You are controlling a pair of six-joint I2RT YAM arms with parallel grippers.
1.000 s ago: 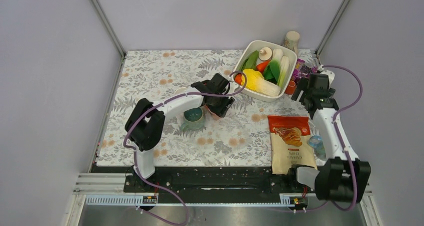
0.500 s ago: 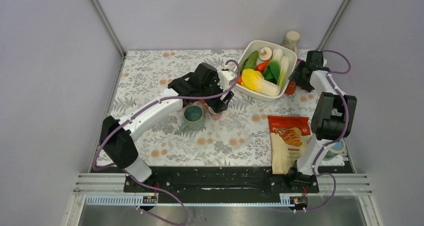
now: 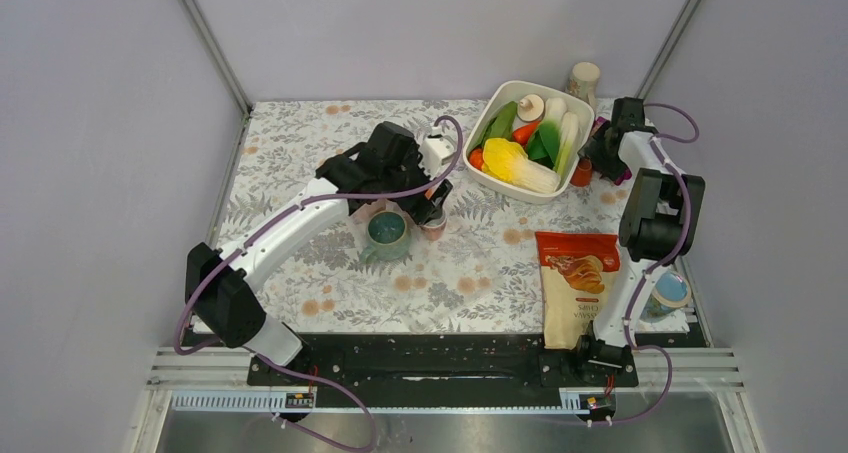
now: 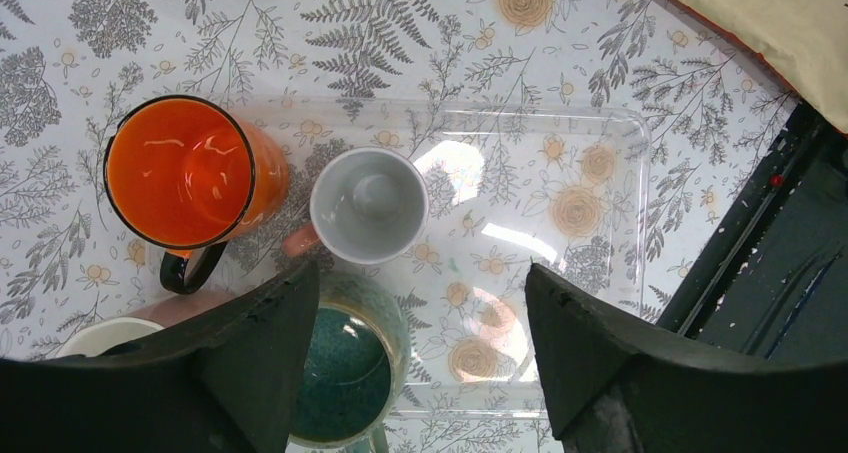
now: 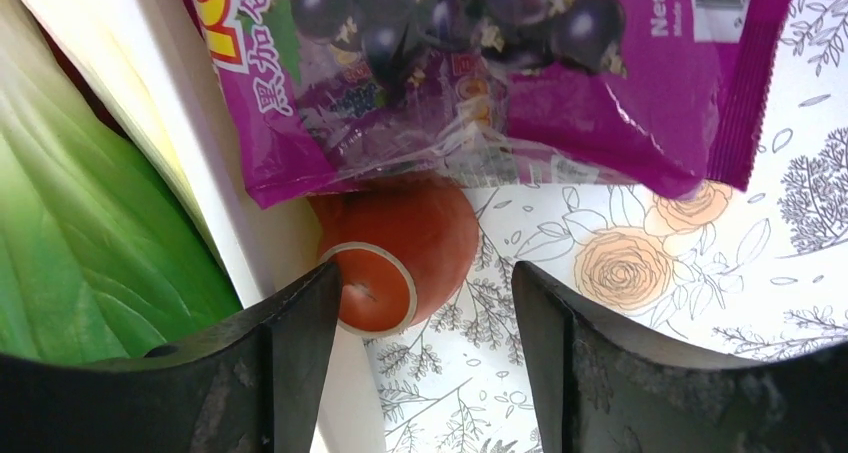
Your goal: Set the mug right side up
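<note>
My right gripper, open, is tilted low at the red mug tipped against the bin; my left gripper, also open, is well apart.

A white tub of vegetables stands beside a purple grape packet.
</note>
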